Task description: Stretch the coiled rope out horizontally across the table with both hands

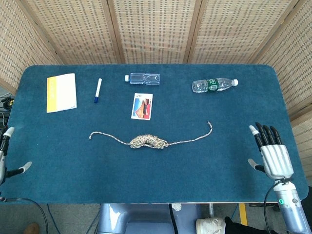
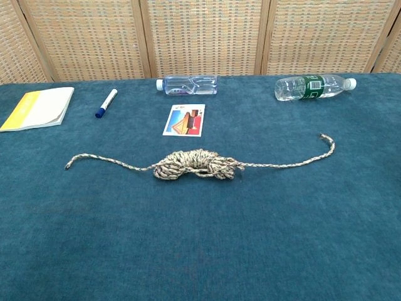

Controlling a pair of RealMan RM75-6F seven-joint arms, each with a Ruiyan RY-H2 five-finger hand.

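Across the middle of the tabletop (image 1: 234, 170), the rope (image 1: 148, 141) is lying with its centre bunched, both tails loose. Right hand (image 1: 271, 155) is raised open at the edge; left hand (image 1: 6, 156), barely showing, seems empty. Uneven regrasping risks dragging the knotted bundle sideways.

A rough braided rope (image 1: 148, 141) lies on matt blue felt-like table cloth (image 1: 195, 165), near two glossy clear plastic bottles (image 1: 213, 85).
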